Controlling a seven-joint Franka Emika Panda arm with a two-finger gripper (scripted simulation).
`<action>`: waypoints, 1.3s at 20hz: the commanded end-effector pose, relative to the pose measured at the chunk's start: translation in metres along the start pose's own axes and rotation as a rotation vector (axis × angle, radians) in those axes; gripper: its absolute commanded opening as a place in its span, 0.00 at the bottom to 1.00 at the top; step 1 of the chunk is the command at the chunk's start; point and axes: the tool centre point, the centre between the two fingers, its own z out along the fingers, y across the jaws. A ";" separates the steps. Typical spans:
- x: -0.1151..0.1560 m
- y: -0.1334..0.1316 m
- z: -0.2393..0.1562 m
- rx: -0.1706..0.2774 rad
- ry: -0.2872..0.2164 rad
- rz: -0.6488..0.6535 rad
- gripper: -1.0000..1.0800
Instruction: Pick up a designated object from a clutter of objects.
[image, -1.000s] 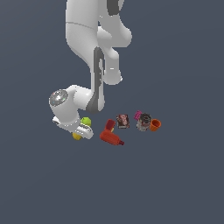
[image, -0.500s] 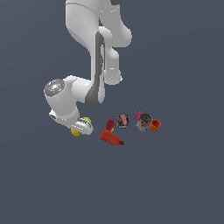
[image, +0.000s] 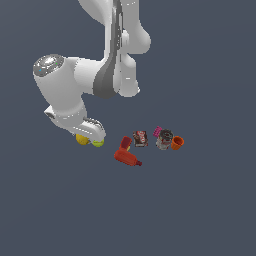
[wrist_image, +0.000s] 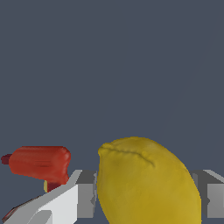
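Observation:
The dull-yellow lemon fills the wrist view, sitting between my two fingers. My gripper is shut on it. In the exterior view the lemon peeks out under the white hand, where my gripper is mostly hidden. The lime-green ball lies just to the exterior view's right of the lemon. The rest of the clutter lies further right. The grey lump is out of view.
A red bottle-like piece lies right of the hand and also shows in the wrist view. Beyond it stand a dark brown box, a pink piece, a grey can and an orange cup.
The arm's hand has risen and shifted toward the exterior view's left. The lemon has moved up with it, away from the floor. The clutter on the right has not moved.

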 end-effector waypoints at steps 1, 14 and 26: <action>0.000 -0.003 -0.030 -0.001 0.001 0.001 0.00; 0.004 -0.020 -0.151 -0.001 0.001 0.000 0.00; 0.008 -0.025 -0.184 0.000 0.001 -0.001 0.00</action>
